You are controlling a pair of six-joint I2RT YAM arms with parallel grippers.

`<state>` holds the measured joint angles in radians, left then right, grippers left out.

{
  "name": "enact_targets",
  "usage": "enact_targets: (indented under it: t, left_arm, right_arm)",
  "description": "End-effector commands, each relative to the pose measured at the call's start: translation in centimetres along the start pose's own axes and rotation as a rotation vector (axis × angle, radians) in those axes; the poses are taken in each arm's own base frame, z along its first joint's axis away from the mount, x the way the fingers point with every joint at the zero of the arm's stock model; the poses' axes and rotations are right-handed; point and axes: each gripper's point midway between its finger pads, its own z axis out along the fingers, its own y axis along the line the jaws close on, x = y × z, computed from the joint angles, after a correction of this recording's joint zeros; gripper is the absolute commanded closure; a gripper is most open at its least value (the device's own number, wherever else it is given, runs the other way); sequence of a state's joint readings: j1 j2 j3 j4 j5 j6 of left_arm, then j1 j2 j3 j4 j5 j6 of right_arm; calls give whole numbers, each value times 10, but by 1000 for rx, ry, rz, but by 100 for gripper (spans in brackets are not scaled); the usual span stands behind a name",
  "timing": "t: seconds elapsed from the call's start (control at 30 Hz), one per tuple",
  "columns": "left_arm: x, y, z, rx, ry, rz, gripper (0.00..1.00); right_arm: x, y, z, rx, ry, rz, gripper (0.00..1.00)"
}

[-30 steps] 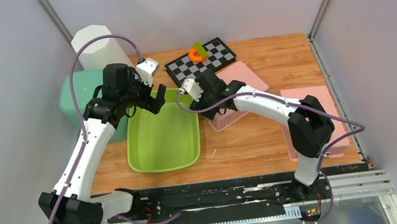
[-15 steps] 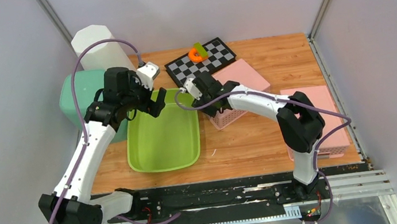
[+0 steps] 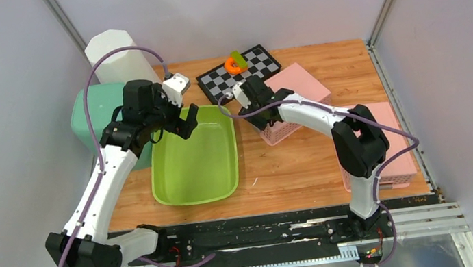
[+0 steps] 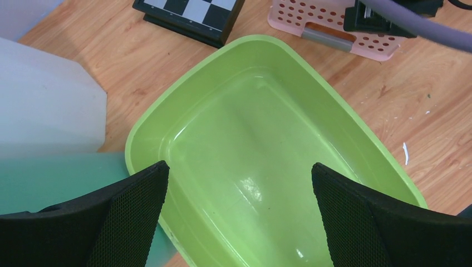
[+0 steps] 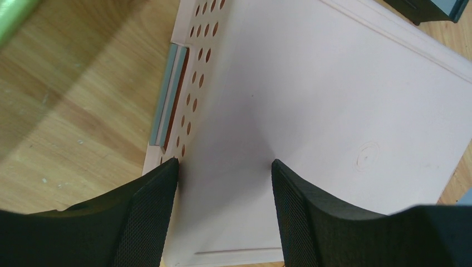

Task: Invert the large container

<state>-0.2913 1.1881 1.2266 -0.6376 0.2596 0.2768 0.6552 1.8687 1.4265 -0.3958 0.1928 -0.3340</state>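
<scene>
Green tub [image 3: 192,170], taken here as the large container, sits upright on the counter [image 3: 306,162] between the arms. Its mouth faces up and its long axis runs near-to-far, leaning slightly right at the far end. The left gripper [image 3: 173,129], jaws spread wide and empty, hangs over the tub's far-left rim. A sound grasp would probably pinch that rim wall squarely, then roll the tub about its long axis. The right gripper [image 3: 253,97] rests against an inverted pink basket [image 3: 294,91]; it is not gripping it.
</scene>
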Motion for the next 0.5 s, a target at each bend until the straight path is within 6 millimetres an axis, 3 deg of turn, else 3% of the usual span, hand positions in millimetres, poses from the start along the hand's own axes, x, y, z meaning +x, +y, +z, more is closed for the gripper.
enact_targets:
  t: [0.0, 0.47]
  left_arm:
    - [-2, -1, -1, 8, -23, -6, 0]
    - [-2, -3, 1, 20, -26, -12, 0]
  right_arm:
    - [25, -22, 14, 31, 91, 42, 36]
    - [45, -68, 29, 94, 133, 156, 36]
